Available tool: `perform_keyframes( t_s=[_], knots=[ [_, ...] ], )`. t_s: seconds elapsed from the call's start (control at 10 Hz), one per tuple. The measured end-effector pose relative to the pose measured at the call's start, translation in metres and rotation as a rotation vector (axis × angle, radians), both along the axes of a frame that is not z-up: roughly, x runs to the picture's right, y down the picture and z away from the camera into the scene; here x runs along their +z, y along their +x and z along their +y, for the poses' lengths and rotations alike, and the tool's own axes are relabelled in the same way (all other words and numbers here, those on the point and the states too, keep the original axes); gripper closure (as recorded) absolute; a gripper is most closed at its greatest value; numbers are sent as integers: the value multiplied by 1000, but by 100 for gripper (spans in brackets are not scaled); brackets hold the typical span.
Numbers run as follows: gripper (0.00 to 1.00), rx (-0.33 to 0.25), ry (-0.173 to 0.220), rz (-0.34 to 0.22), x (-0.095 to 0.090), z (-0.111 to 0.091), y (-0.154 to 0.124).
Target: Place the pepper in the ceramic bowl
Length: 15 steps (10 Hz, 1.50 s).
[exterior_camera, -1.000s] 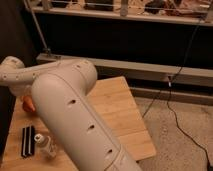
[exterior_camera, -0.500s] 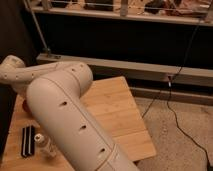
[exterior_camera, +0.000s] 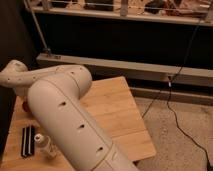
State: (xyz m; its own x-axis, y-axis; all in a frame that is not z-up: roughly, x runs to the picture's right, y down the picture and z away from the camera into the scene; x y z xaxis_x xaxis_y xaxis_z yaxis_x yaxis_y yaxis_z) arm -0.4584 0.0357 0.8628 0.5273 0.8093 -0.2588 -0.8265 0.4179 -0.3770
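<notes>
Arm covers left half of wooden desk. Tool hidden behind arm; finger state cannot be told. Pepper not visible. Red sliver, possibly ceramic bowl, shows at arm's left edge.

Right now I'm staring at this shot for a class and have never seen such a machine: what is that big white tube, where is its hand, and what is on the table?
The big white tube is the robot's arm, seen from close behind, so it fills much of the single camera view. It bends at an elbow and reaches to the left across a wooden table. The gripper, its two-finger hand, is not in view; the arm's far end runs toward the left edge and the arm's own bulk covers whatever is there.

On the table at lower left lies a flat black object, and beside it a small white bottle-like thing. A small red patch peeks out by the arm; I cannot tell what it is. No pepper or bowl can be made out. Behind the table runs a metal railing, and a black cable trails over the floor at right.
</notes>
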Motion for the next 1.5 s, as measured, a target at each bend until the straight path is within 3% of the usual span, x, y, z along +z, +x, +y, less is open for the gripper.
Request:
perform_keyframes(
  t_s=[0.2, 0.7, 1.0, 1.2, 1.5],
  knots=[
    [20, -8, 3, 3, 2, 2, 4],
    [20, 23, -32, -6, 1, 6, 11],
    [20, 61, -53, -8, -18, -17, 26],
    [20, 105, -81, 60, -32, -46, 65],
    [20, 173, -136, 191, -36, -68, 129]
  ],
)
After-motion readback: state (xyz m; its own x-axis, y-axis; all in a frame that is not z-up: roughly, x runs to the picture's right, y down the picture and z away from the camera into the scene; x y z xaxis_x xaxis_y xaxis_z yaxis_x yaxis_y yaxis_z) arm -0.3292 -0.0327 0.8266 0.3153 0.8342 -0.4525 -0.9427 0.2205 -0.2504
